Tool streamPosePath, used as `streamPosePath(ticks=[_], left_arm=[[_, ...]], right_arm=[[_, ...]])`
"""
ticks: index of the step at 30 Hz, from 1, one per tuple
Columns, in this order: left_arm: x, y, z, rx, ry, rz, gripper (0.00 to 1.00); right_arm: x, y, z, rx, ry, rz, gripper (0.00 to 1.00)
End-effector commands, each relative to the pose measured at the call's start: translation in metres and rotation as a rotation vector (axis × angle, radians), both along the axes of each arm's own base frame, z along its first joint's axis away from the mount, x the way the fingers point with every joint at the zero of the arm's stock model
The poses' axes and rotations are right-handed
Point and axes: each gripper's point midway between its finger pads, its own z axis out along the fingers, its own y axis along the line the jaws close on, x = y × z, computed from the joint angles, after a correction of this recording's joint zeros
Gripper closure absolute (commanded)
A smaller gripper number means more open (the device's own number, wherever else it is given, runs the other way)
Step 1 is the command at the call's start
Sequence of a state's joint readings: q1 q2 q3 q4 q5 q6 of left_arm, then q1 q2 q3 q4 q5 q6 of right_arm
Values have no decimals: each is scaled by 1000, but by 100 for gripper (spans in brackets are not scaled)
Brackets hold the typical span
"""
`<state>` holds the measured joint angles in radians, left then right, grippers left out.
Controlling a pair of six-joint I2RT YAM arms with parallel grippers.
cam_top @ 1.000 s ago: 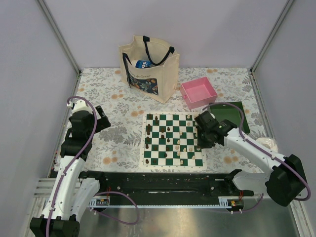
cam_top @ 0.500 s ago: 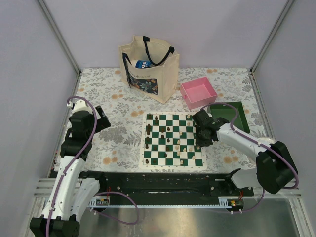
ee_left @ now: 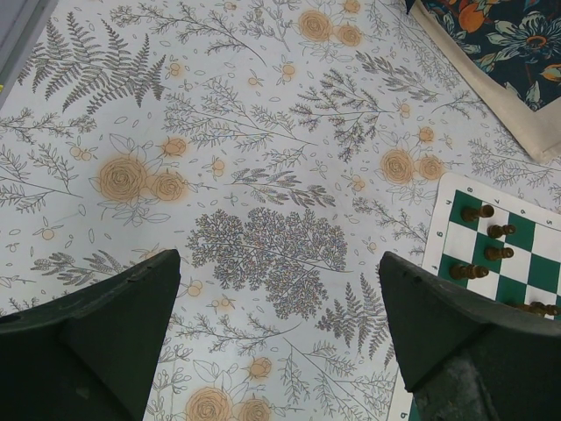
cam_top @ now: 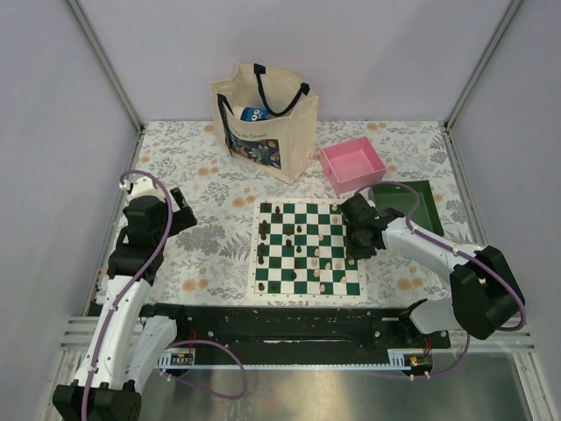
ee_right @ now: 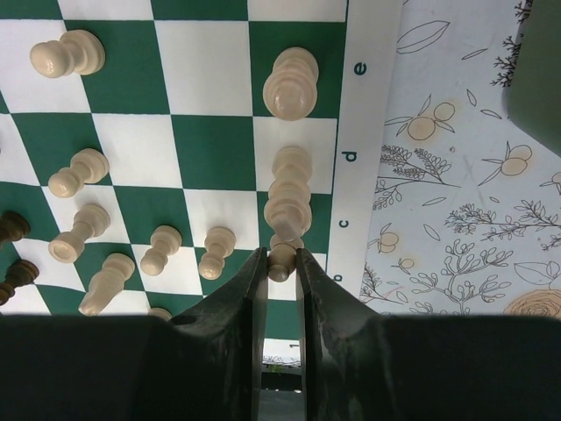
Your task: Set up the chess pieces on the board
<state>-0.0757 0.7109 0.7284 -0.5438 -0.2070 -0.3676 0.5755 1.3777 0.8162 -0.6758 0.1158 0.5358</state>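
Note:
The green-and-white board [cam_top: 260,288] lies mid-table with dark and cream chess pieces [cam_top: 298,250] scattered over it. My right gripper [cam_top: 358,235] hangs low over the board's right edge. In the right wrist view it [ee_right: 280,260] is shut on a small cream piece [ee_right: 281,256], which stands on a square by the white border [ee_right: 359,132]. A taller cream piece [ee_right: 287,200] stands just beyond it, and another [ee_right: 290,83] further along. My left gripper [cam_top: 180,216] is left of the board, and it [ee_left: 279,263] is open over the flowered cloth with nothing between its fingers.
A cream tote bag [cam_top: 263,118] stands at the back. A pink tray [cam_top: 352,165] and a green tray [cam_top: 405,203] sit behind and to the right of the board. Dark pieces [ee_left: 478,212] line the board's left edge [ee_left: 438,230].
The right arm's elbow has swung in and its gripper has shifted slightly left over the board's right edge, uncovering the green tray. The left arm has not moved.

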Motion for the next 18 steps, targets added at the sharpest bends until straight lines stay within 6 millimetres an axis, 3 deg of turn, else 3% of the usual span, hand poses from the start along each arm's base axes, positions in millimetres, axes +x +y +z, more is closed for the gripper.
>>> streamPosePath(ticks=[1, 18], left_arm=[[8, -3, 15, -21, -52, -10, 1], [8, -3, 16, -24, -57, -9, 1]], right_arm=[[2, -1, -1, 3, -16, -8, 75], [0, 2, 17, 43, -37, -12, 80]])
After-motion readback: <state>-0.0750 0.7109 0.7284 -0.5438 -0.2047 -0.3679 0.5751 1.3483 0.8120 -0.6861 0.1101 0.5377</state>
